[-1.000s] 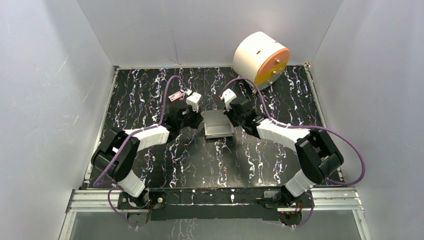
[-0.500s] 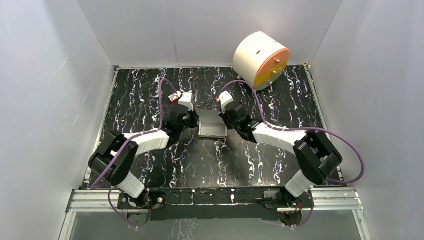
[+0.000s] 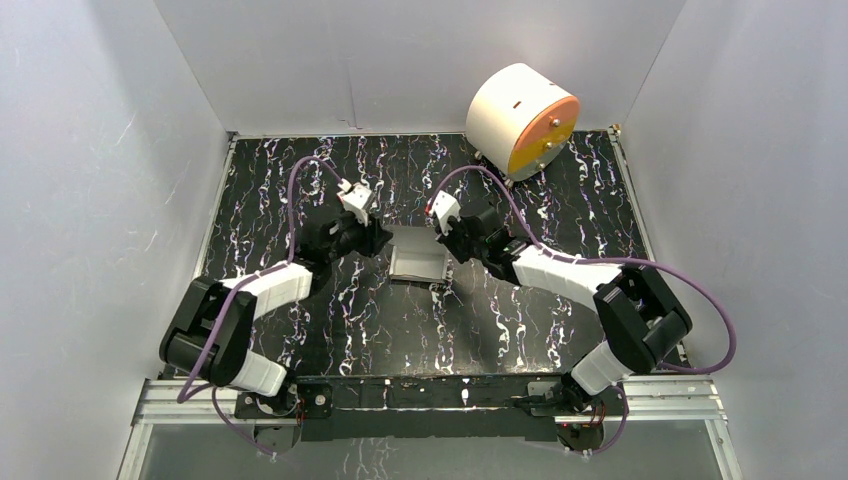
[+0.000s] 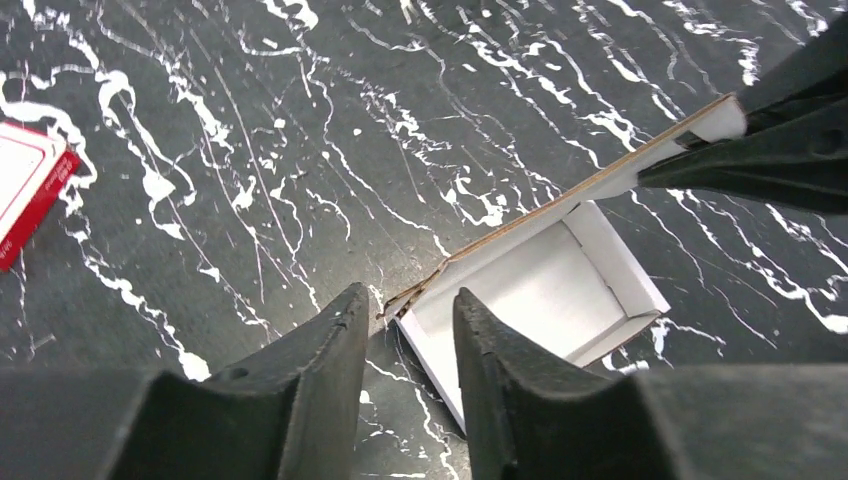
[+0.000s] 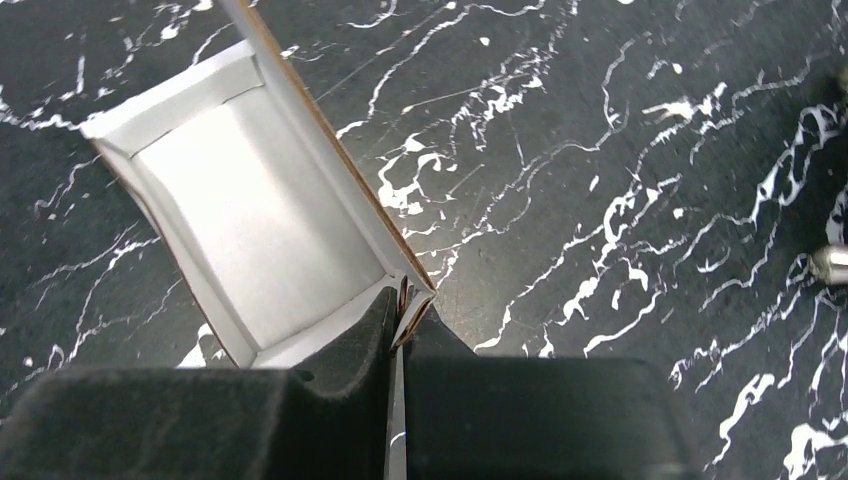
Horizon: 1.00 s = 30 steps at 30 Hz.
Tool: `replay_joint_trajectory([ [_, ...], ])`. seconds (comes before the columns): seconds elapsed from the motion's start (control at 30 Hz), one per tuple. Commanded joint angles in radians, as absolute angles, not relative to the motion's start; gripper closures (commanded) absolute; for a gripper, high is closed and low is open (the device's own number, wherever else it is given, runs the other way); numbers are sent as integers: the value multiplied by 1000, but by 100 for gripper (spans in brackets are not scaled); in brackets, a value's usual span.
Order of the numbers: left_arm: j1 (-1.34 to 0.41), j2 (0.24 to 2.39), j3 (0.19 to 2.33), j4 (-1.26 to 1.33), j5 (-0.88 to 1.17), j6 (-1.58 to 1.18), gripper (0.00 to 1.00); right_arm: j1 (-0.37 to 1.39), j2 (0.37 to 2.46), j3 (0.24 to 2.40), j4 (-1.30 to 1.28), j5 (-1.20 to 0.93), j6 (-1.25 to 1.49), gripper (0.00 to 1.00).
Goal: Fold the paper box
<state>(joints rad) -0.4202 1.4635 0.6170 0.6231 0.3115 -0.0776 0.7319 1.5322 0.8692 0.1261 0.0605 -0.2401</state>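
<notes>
The paper box (image 3: pixel 418 262) is a small white open tray of thin cardboard lying on the black marbled table. In the left wrist view, the box (image 4: pixel 540 290) has its near corner just beyond the fingertips of my left gripper (image 4: pixel 410 300), which stands open and grips nothing. My right gripper (image 5: pixel 402 310) is shut on the upright wall at a corner of the box (image 5: pixel 260 210). From the left wrist its dark fingers (image 4: pixel 790 150) are seen pinching that wall's far end. From above, the left gripper (image 3: pixel 384 244) and right gripper (image 3: pixel 447 246) flank the box.
A big white cylinder with an orange face (image 3: pixel 520 118) stands at the back right. A small red and white card (image 4: pixel 25 190) lies on the table to the left of the box. White walls close in the table on three sides.
Both arms have carried the box a little toward the left. The left gripper has opened and let go of the box's left side; the right gripper stays shut on it.
</notes>
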Motion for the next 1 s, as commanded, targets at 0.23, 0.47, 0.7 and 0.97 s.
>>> replay_joint_trajectory([
  [0.23, -263, 1445, 573, 706, 756, 180, 53, 691, 1503, 881, 74, -159, -361, 99],
  [0.47, -206, 1570, 638, 678, 864, 277, 52, 684, 1510, 886, 50, -217, -413, 99],
  [0.7, -192, 1637, 666, 707, 911, 334, 56, 683, 1521, 911, 19, -258, -442, 99],
  [0.97, -186, 1703, 717, 701, 1004, 475, 56, 684, 1533, 929, 2, -281, -469, 99],
])
